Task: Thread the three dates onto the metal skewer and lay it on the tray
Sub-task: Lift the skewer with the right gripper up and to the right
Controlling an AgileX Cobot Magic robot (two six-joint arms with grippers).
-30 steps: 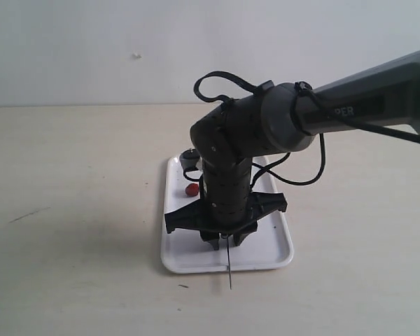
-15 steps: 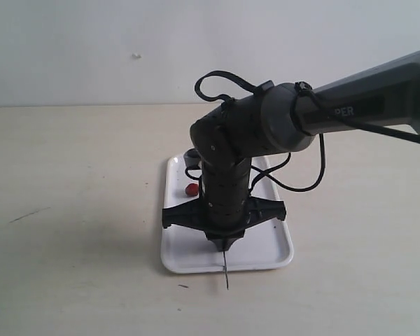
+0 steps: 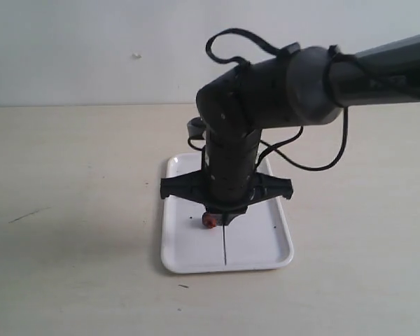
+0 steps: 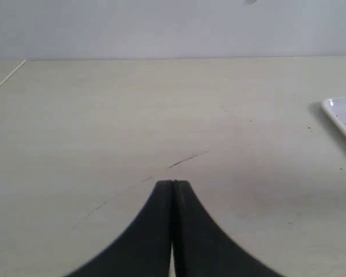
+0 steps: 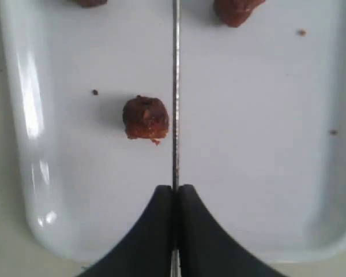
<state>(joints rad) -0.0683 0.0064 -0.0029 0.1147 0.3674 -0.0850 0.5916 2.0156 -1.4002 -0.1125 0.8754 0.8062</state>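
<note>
My right gripper (image 5: 176,189) is shut on the metal skewer (image 5: 176,92), which runs straight out from the fingertips over the white tray (image 5: 259,144). The stretch of rod that shows is bare. One wrinkled red-brown date (image 5: 145,118) lies loose on the tray just beside the rod. Two more dates (image 5: 236,10) (image 5: 87,2) lie farther along, cut by the frame edge. In the exterior view the right gripper (image 3: 224,220) points down over the tray (image 3: 262,241), the skewer (image 3: 225,245) below it and one date (image 3: 208,220) beside it. My left gripper (image 4: 173,183) is shut on nothing above bare table.
The tray stands on a beige table with a thin dark scratch (image 3: 28,215) at the left. A corner of the tray (image 4: 343,115) shows in the left wrist view. The right arm and its cable loops (image 3: 238,38) hang over the tray's back half. A wall rises behind the table.
The right arm has risen. The skewer tip, which reached past the tray's front rim, now ends over the tray. A date now shows beside the gripper.
</note>
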